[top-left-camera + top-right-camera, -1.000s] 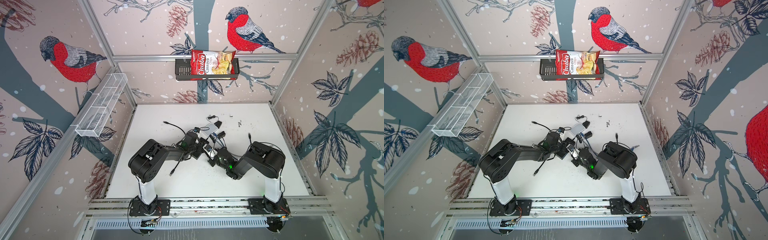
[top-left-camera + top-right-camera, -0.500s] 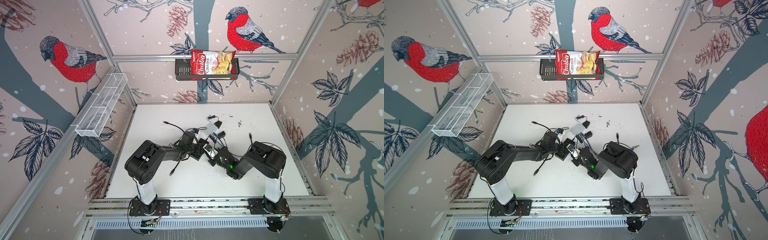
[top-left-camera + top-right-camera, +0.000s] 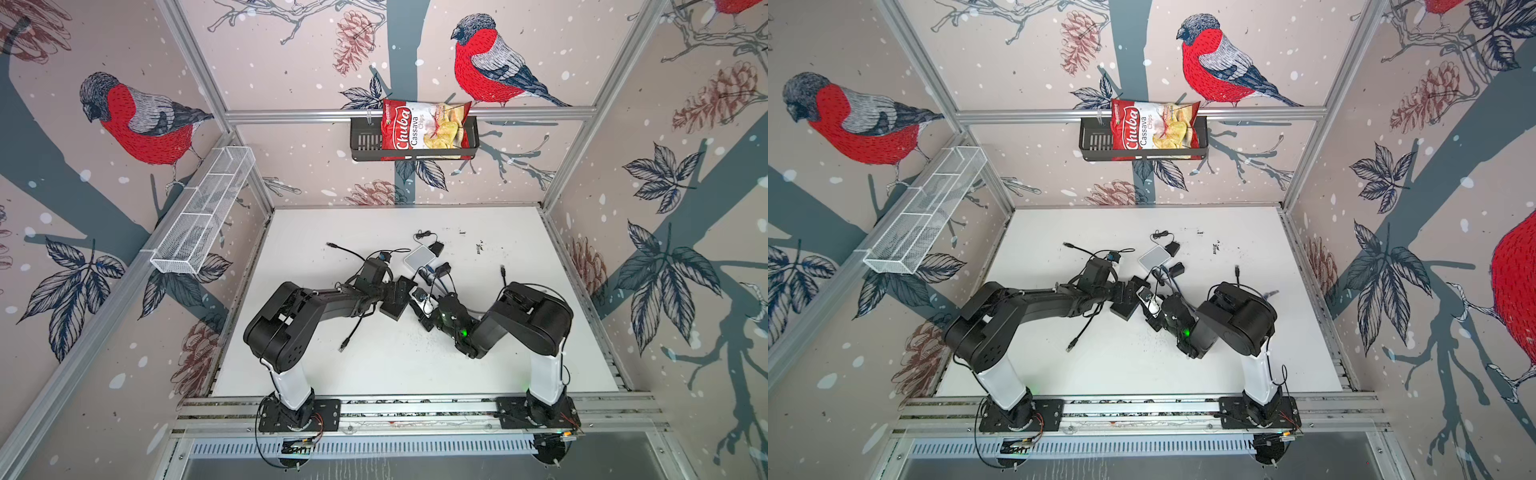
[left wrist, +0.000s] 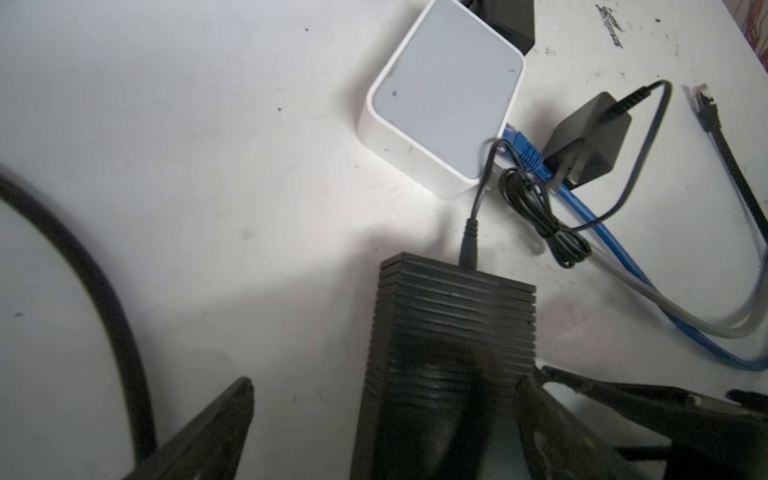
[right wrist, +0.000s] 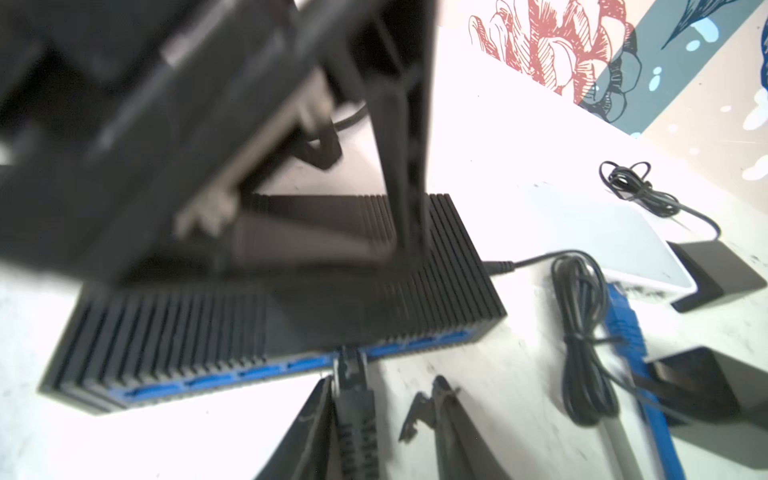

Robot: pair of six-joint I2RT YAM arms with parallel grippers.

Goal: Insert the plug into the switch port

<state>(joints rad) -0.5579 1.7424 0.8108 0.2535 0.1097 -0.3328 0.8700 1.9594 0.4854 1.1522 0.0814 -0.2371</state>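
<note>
Chip bag (image 3: 424,129): "Chuba Cassava Chips"; plug (image 5: 351,370) seemingly in switch (image 5: 166,332) port.

Over the last second the left gripper (image 4: 395,376) has spread its jaws wide to either side of the switch (image 4: 453,324) and the left arm (image 3: 286,328) has drawn its elbow back leftward, while the right gripper (image 5: 382,380) has eased its jaws off the plug (image 5: 351,370)

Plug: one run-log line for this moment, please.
plug: in a switch port | left jaws: open, astride switch | right jaws: open, either side of plug
</note>
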